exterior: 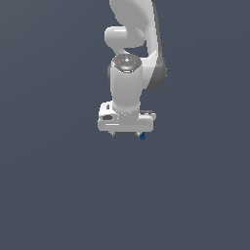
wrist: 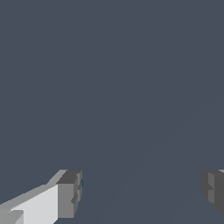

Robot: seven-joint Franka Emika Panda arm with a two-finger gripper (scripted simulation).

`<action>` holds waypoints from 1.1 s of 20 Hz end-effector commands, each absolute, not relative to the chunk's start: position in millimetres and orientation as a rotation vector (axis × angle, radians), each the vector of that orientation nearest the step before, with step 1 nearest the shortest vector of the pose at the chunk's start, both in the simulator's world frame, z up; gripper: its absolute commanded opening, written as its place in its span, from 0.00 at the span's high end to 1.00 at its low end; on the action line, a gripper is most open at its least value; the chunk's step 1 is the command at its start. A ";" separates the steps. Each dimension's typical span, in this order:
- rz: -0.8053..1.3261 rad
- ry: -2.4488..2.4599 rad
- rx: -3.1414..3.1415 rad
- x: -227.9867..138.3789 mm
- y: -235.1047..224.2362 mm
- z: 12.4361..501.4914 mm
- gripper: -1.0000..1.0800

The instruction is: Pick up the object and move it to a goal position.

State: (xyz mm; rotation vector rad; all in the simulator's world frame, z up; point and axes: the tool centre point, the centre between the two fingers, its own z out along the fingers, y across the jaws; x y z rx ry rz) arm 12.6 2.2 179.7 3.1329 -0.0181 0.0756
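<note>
The claw (exterior: 126,134) hangs spread wide, released, with the tiny dark-blue object (exterior: 142,136) at its four o'clock beside one fingertip (wrist: 70,194).

I count one arm (exterior: 128,73), at twelve o'clock in the exterior view, carrying one gripper (exterior: 126,134) with two fingers (wrist: 70,194). I count one tiny dark-blue object (exterior: 142,136), at about four o'clock from the gripper's body.

The white Panda arm (exterior: 131,63) hangs straight down over the plain grey worktop (exterior: 49,195), its tool (exterior: 126,134) spread wide, a tiny dark-blue blob (exterior: 142,136) just beside one fingertip.
</note>
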 end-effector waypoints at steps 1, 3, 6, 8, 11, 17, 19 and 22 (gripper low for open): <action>0.076 -0.018 3.133 12.6 2.2 179.7 0.04; 0.070 -0.019 3.135 12.0 1.5 178.7 0.04; 0.043 -0.024 3.145 9.0 -1.7 173.9 0.04; 0.027 -0.027 3.152 7.1 -3.8 170.9 0.04; 0.021 -0.027 3.154 6.6 -4.5 169.8 0.04; 0.022 -0.062 3.153 5.4 -1.8 168.7 0.04; 0.022 -0.088 3.152 4.4 -0.1 167.5 0.04; 0.021 -0.137 3.151 2.5 3.3 165.3 0.04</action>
